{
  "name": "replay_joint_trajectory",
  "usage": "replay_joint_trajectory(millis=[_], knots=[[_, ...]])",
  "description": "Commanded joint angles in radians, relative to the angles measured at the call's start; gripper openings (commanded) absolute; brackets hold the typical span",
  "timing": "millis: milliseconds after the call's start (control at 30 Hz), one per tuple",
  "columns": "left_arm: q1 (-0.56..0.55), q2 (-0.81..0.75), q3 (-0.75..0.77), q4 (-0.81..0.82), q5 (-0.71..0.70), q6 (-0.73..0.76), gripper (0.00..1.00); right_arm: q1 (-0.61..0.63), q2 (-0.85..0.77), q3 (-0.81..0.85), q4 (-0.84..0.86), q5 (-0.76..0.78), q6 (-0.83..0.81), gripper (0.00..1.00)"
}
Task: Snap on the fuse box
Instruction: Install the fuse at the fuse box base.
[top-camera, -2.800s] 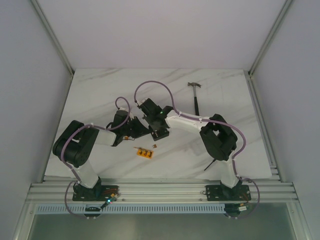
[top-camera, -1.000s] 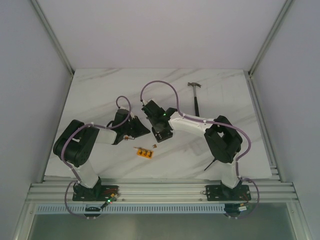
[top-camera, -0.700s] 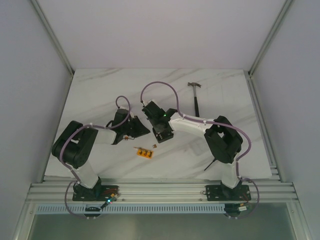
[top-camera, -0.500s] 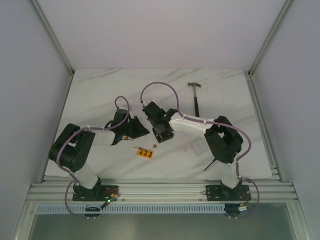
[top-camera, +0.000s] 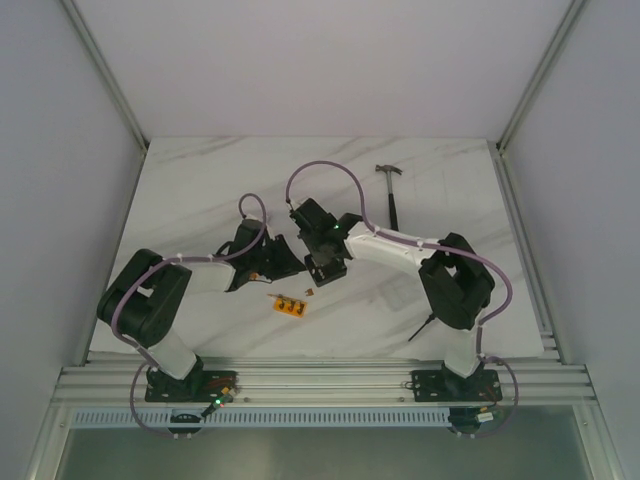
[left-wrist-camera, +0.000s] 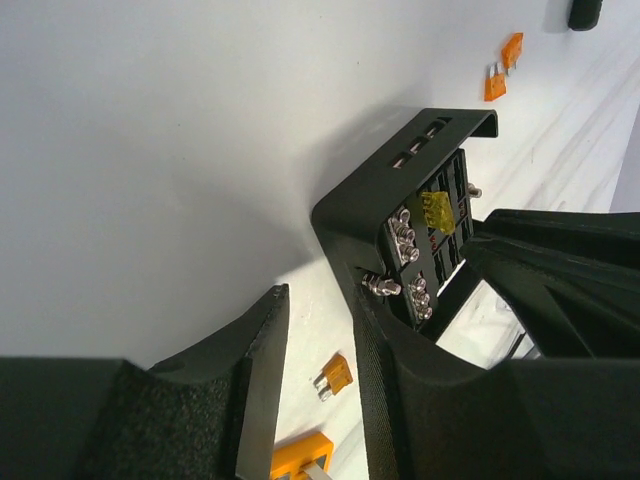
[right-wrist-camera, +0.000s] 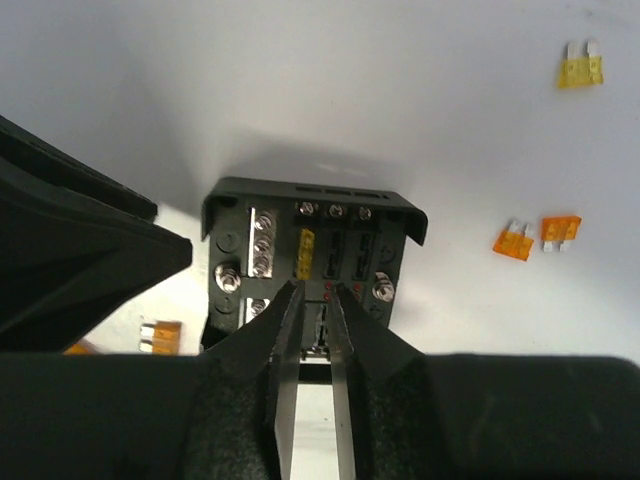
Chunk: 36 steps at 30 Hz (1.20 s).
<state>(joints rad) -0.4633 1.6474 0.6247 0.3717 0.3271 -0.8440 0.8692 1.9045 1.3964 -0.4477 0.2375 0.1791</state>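
Inside the fuse box (right-wrist-camera: 232, 235), only wrist views show yellow fuse (right-wrist-camera: 307, 252).

Object: small black square plastic fuse box (right-wrist-camera: 312, 240)
Top face: no cover on it; rows of slots, silver screw terminals, one yellow fuse (right-wrist-camera: 307, 252) seated in a slot
Pose: flat, slot face upward
Place: on the white marble surface (top-camera: 200, 190), near its middle
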Motion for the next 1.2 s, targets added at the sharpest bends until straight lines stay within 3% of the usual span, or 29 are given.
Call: replay_joint_trajectory(millis=[0,933,1167], knots=[[-0.012,0.013,0.021,-0.062,-0.022,0.011,0.43,-0.009,-0.005,0.035,-0.075,-0.031,-0.001,0.21],[-0.028,0.114,0.060,-0.063,-0.074,-0.007,0.40,-0.039,0.092,0.129,-0.109,-0.052,0.000,0.16],[-0.028,0.130,0.057,-0.069,-0.083,-0.006,0.39,-0.046,0.109,0.132,-0.120,-0.052,0.010,0.09]])
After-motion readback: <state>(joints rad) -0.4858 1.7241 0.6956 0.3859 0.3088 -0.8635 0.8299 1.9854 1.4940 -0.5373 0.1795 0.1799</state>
